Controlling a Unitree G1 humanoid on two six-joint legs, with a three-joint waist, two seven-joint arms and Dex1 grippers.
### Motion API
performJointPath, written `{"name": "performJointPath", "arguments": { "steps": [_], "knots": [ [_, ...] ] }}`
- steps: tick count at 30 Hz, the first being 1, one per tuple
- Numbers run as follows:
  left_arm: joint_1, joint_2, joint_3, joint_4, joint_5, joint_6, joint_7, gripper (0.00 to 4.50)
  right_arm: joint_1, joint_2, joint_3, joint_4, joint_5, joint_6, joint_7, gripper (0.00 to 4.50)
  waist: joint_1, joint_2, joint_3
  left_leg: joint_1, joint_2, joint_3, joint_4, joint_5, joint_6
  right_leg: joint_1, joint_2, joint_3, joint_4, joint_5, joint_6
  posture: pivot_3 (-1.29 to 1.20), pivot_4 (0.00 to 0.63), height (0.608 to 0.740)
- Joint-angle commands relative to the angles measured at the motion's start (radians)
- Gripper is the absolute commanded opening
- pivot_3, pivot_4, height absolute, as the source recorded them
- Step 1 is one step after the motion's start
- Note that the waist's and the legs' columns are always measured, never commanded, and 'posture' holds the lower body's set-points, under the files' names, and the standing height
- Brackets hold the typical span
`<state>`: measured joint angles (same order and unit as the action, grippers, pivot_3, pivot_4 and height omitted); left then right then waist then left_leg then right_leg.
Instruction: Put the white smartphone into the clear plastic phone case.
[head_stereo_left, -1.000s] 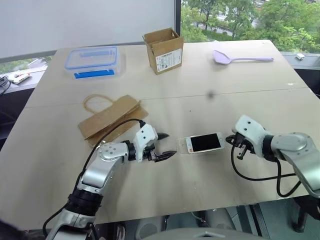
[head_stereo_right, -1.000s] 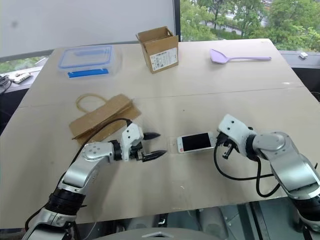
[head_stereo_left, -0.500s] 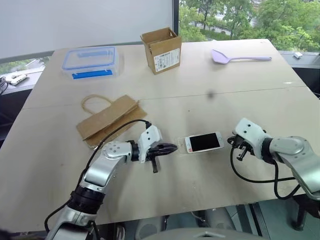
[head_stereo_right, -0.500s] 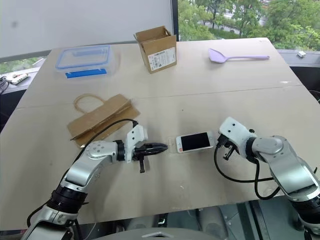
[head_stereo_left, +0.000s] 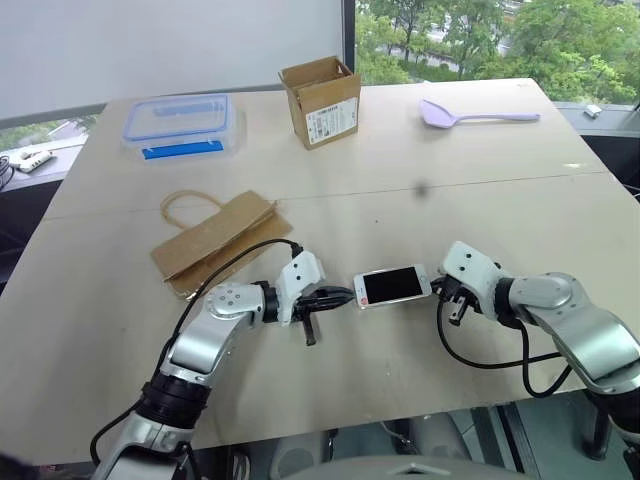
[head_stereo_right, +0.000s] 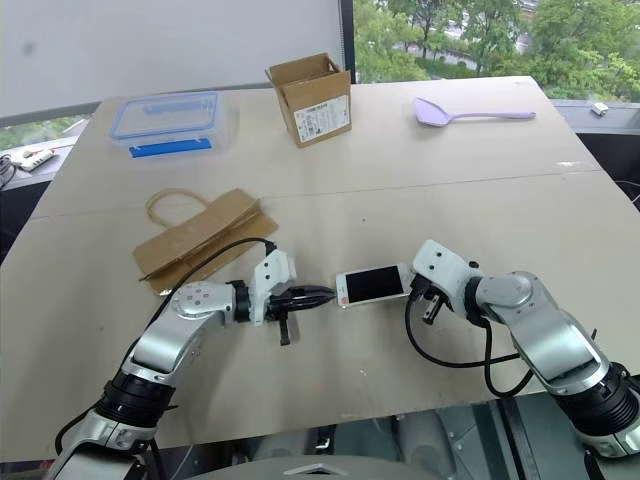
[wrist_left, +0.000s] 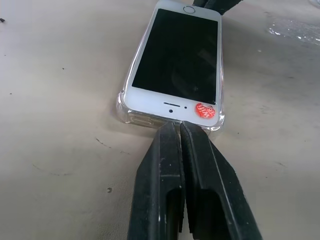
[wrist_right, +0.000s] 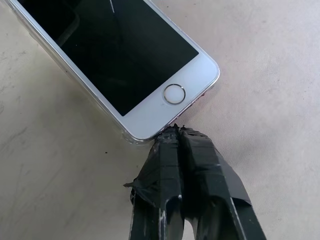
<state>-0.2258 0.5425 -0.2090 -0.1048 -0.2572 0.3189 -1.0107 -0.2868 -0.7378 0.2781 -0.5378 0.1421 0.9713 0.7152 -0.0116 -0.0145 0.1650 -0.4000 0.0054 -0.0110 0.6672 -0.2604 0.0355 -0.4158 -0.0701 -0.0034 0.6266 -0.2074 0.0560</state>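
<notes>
i see the white smartphone lying screen up near the middle of the table's near half, and it sits inside the clear plastic phone case, whose see-through rim shows around its corners and along its end in the left wrist view. my left gripper has its two black fingers pressed together, gripping nothing, with the tips right against the case's end by the red sticker. my right gripper is also clenched on nothing, its tips touching the opposite end of the phone just below the round home button. so the phone lies between the two pincers. toward the far left corner stands a blue-lidded clear food box with the lid on; i cannot tell what is in it. an open cardboard box stands at the far edge near the middle, its inside hidden from me. a flat brown paper bag lies near the left side, and a lilac spoon rests toward the far right corner.
</notes>
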Motion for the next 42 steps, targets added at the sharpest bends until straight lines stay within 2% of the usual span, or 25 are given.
{"name": "performJointPath", "arguments": {
  "steps": [1,8,17,25,30,35,42],
  "knots": [
    [0.003,-0.013,-0.006,-0.001,0.003,-0.023,0.005,0.12,-0.028,0.025,0.047,-0.025,0.028,-0.048,0.036,0.0,-0.001,0.0,0.0,0.0,0.0,0.0,0.0,0.0,0.0,0.0,0.0,0.0,0.0,0.0,0.0,0.0,0.15,0.74],
    [-0.039,-0.039,0.018,0.089,0.035,-0.076,0.04,0.12,-0.072,0.125,0.109,0.048,-0.002,-0.08,0.009,0.0,-0.006,-0.001,-0.001,0.004,0.001,0.0,0.001,0.0,0.0,0.002,0.003,0.0,0.001,0.0,0.0,0.0,0.15,0.74],
    [-0.026,-0.038,0.039,0.082,0.042,-0.072,0.044,0.12,-0.061,0.148,0.144,0.069,-0.039,-0.114,0.031,0.0,-0.009,-0.001,-0.001,0.007,0.005,0.001,0.002,0.0,0.0,0.002,0.009,0.001,0.003,0.002,-0.003,0.0,0.15,0.74],
    [-0.01,0.009,0.133,0.032,-0.045,0.031,0.028,0.12,-0.03,0.07,0.041,0.032,-0.031,-0.098,0.045,0.0,-0.01,-0.001,-0.001,0.006,0.006,0.001,0.001,0.0,0.0,0.001,0.009,0.002,0.004,0.002,-0.003,0.0,0.15,0.74],
    [-0.032,0.017,0.151,-0.005,-0.09,0.11,0.043,0.12,-0.022,0.015,-0.031,-0.009,0.003,-0.081,0.057,0.0,0.0,0.0,0.0,0.001,0.005,0.001,0.001,0.0,0.0,-0.002,0.008,0.001,0.003,0.004,-0.005,0.0,0.15,0.74],
    [-0.049,-0.01,0.135,-0.054,-0.127,0.163,0.059,0.12,-0.055,0.033,-0.094,-0.048,0.082,-0.033,0.058,0.0,0.002,-0.001,0.001,-0.001,0.003,0.001,0.001,0.0,0.0,-0.002,0.005,0.001,-0.001,0.005,-0.002,0.0,0.15,0.74],
    [-0.072,-0.047,0.104,-0.064,-0.126,0.183,0.071,0.12,-0.097,0.072,-0.053,-0.04,0.106,-0.016,0.028,0.0,0.001,-0.001,0.001,-0.001,0.002,0.0,0.001,0.0,0.0,-0.001,0.006,0.001,0.0,0.004,-0.003,0.0,0.15,0.74]
  ]
}}
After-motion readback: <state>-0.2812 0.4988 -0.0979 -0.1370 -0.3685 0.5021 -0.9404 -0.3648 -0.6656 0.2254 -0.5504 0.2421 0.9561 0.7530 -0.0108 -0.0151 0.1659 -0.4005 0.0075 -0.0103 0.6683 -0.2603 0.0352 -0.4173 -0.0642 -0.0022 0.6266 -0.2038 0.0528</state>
